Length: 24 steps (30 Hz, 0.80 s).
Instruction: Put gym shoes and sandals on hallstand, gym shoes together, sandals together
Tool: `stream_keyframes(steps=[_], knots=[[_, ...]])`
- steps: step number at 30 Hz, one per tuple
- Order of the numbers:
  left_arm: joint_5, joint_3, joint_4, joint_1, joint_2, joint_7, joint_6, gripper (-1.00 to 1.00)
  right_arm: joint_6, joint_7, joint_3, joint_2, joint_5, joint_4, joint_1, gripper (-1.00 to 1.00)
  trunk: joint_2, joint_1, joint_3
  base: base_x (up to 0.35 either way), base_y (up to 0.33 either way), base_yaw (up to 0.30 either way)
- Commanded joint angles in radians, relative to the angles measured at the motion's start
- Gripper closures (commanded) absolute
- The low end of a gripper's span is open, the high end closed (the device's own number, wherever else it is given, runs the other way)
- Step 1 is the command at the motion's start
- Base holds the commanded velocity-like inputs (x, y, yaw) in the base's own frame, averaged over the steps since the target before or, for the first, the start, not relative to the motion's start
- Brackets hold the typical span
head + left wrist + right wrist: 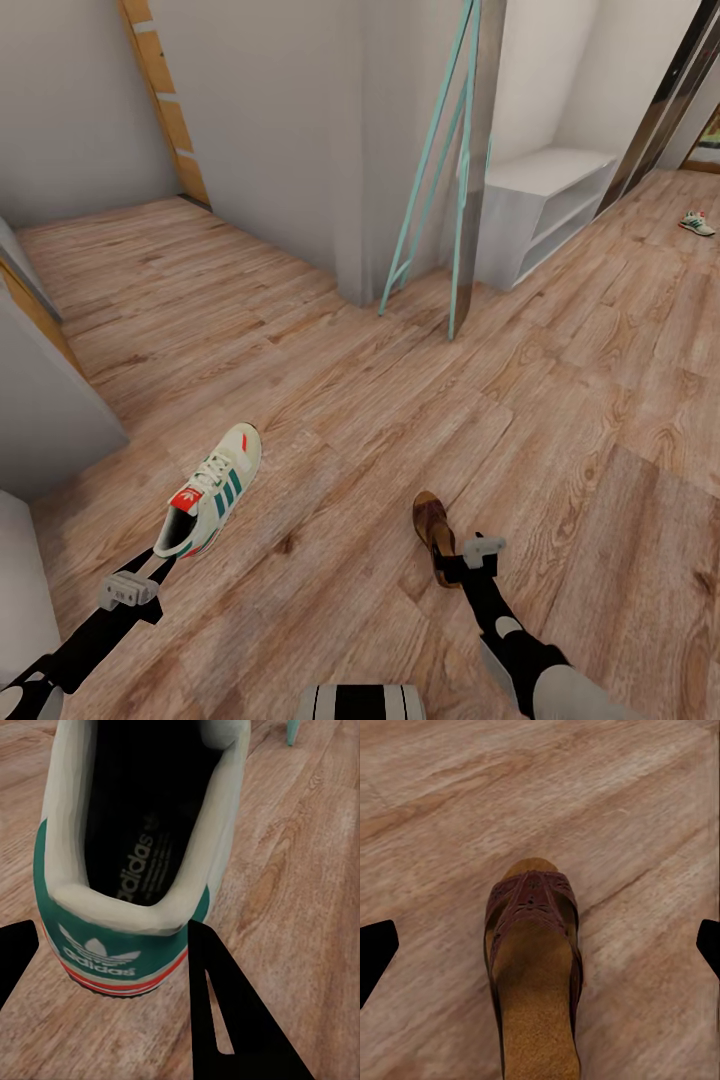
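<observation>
Wood-plank corridor floor (pixel 330 340) runs off toward the pale hallstand (pixel 545 205) far off to the right, w/ a second gym shoe (pixel 697 224) lying beyond it. Near gym shoe (pixel 212 492) is held off the floor in the left tool (pixel 130 590), heel toward it, long axis pointing away; fingers (pixel 225 1012) closed, gripping the heel, one on each side. Sandal (pixel 436 526) lies straight ahead of the right tool (pixel 478 556), heel end nearest, toe away; that tool is spread wide, empty. Each arm has its own shoe lined up, approx. lengthwise.
</observation>
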Motion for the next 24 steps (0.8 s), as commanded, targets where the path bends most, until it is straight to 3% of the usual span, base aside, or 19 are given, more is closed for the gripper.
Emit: stream_keyframes(steps=[1, 15, 24], knots=[[0.007, 0.001, 0.001, -0.001, 0.000, -0.007, 0.001, 1.00, -0.003, -0.004, -0.013, 0.001, 0.011, -0.002, -0.005, -1.00, 0.000, 0.000, -0.001, 0.000, 0.000, 0.000], [0.008, 0.001, 0.001, -0.001, 0.000, -0.007, 0.001, 1.00, -0.002, -0.005, -0.036, 0.005, 0.009, -0.011, -0.023, -1.00, 0.000, 0.000, -0.001, 0.000, 0.000, 0.000], [0.008, 0.001, 0.000, -0.001, 0.000, -0.006, 0.002, 1.00, -0.001, -0.007, -0.035, 0.007, 0.010, -0.008, -0.023, -1.00, -0.002, 0.004, -0.036, 0.000, 0.000, 0.000]])
